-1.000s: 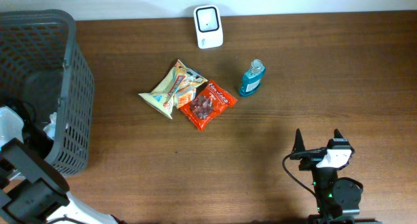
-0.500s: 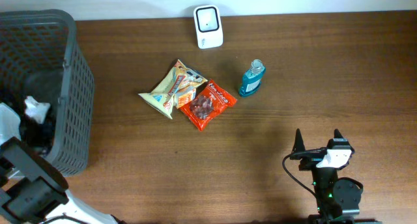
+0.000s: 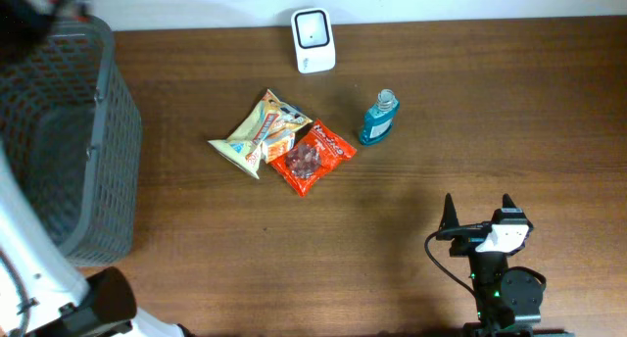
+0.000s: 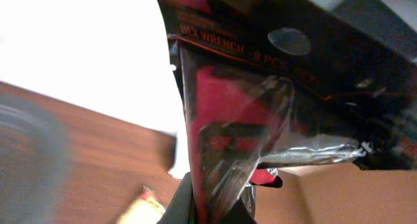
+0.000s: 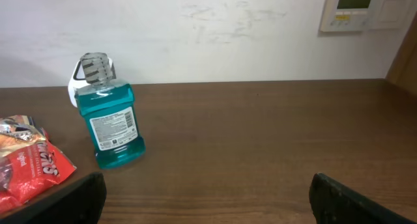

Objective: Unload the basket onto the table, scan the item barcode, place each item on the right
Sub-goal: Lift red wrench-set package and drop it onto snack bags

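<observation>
Closest in, left wrist view: the left gripper (image 4: 215,201) was clamped shut on the lower edge of the hex wrench pack (image 4: 228,113). The pack filled most of the frame, black card with a red insert under clear plastic. I couldn't find a barcode on the face that showed, and the view was blurry.

Lower right of the overhead frame: the right gripper (image 3: 478,208) sat low over the table (image 3: 470,102) with its jaws wide apart, holding nothing.

Mid-frame: a yellow snack bag (image 3: 260,131) and a red snack bag (image 3: 312,158) lay touching, with a blue mouthwash bottle (image 3: 378,120) upright just beside them on the right.

Left edge: the grey basket (image 3: 118,151). The left arm and the pack were a blur in the upper left corner, above the basket's far rim.

Far side, top centre: the white scanner (image 3: 313,27) stood by the wall, well apart from the pack.

My read: the pick was done and a swing of the pack up and away from the basket was the step in hand. The scan itself was not yet done.

For the next move you'd need to:
- swing the pack right along the top edge to the scanner
- turn it so the barcode side faces the scanner window, probably the back of the card
- keep it above the basket rim and the bottle

Thin card held by one edge will likely flop, so go slowly.
</observation>
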Controlling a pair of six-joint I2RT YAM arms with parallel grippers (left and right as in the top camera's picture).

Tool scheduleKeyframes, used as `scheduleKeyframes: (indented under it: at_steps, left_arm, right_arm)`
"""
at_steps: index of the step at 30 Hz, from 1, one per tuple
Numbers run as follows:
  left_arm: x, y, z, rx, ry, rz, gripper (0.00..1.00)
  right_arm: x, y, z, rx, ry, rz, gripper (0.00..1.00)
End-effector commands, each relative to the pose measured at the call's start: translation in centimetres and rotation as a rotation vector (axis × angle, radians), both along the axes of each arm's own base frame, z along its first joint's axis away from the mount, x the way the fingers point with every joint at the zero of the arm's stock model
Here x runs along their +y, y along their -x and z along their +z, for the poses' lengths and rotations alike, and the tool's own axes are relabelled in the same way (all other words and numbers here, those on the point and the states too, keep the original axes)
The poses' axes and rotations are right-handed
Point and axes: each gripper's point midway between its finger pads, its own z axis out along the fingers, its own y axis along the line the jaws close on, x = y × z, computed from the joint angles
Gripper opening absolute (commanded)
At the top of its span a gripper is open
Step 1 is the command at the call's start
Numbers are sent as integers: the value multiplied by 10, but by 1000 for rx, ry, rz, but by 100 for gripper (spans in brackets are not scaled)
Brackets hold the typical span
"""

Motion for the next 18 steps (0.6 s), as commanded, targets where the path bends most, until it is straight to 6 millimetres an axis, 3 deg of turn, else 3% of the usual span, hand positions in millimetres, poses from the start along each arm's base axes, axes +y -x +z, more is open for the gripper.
scheduleKeyframes:
  at_steps: [1, 2, 3, 4, 5, 6, 7, 9, 11, 12, 13, 14, 15, 16, 17, 18]
  left_arm:
    - [-108, -10, -54, 208, -49, -124, 0]
    - [-125, -11, -78, 284, -118, -98, 0]
    - [-142, -5, -138, 468, -352, -1, 0]
    - [-146, -2, -157, 523, -439, 22, 0]
    - [-164, 4, -202, 628, -607, 19, 0]
    - [-181, 7, -229, 681, -660, -25, 0]
    - [-208, 13, -276, 767, -725, -103, 0]
    - [-245, 22, -334, 886, -727, -208, 0]
    - [-272, 28, -360, 932, -683, -296, 0]
    - [-279, 27, -369, 929, -694, -306, 4]
    - [-281, 24, -377, 927, -717, -300, 13]
    - [-276, 22, -382, 929, -747, -280, 37]
    - [-265, 16, -382, 917, -793, -237, 43]
    - [-257, 11, -381, 905, -820, -206, 57]
    - [-252, 7, -380, 897, -831, -185, 89]
    - [-245, 4, -377, 902, -827, -171, 89]
  right_arm:
    - [-1, 0, -4, 6, -4, -4, 98]
    - [-1, 0, -4, 6, -4, -4, 98]
    - [-1, 0, -4, 6, -4, -4, 98]
    - [-1, 0, -4, 6, -4, -4, 99]
    - [-1, 0, -4, 6, -4, -4, 98]
    - [-1, 0, -4, 6, -4, -4, 98]
    - [-1, 0, -4, 6, -4, -4, 98]
    - [-1, 0, -4, 6, -4, -4, 98]
    - [-1, 0, -4, 6, -4, -4, 98]
    - [-1, 0, -4, 6, -4, -4, 98]
    - [-1, 0, -4, 6, -4, -4, 98]
    - [-1, 0, -4, 6, -4, -4, 98]
    - [-1, 0, -4, 6, -4, -4, 99]
    - [-1, 0, -4, 6, -4, -4, 98]
    - [-1, 0, -4, 6, -4, -4, 98]
    - [-1, 0, -4, 6, -4, -4, 98]
